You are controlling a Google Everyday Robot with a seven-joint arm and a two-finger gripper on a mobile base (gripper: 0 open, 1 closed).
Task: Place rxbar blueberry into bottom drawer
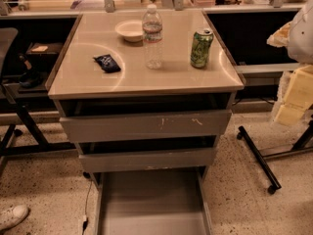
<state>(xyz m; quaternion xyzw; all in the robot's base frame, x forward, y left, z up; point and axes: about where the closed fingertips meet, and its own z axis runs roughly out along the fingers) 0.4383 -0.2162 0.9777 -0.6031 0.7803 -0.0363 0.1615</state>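
Pick-up step is judged not yet begun: the rxbar blueberry (106, 63) is laid on the surface (146, 80), well left of the green can (201, 48). The bottom drawer (151, 204) is pulled open, low beneath the can. The gripper is partly seen at the right edge, open; a reach to the bar is called for next.

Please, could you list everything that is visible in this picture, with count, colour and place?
rxbar blueberry: one, dark navy, left on the cabinet top
bowl: one, white, back of the top
water bottle: one, clear, centre of the top
can: one, green, right of the bottle
upper drawers: two, grey, under the top, slightly open
bottom drawer: one, grey, lowest, pulled out
shoe: one, white, floor, lower left
pincer: one, white and yellow, right edge, partly in view
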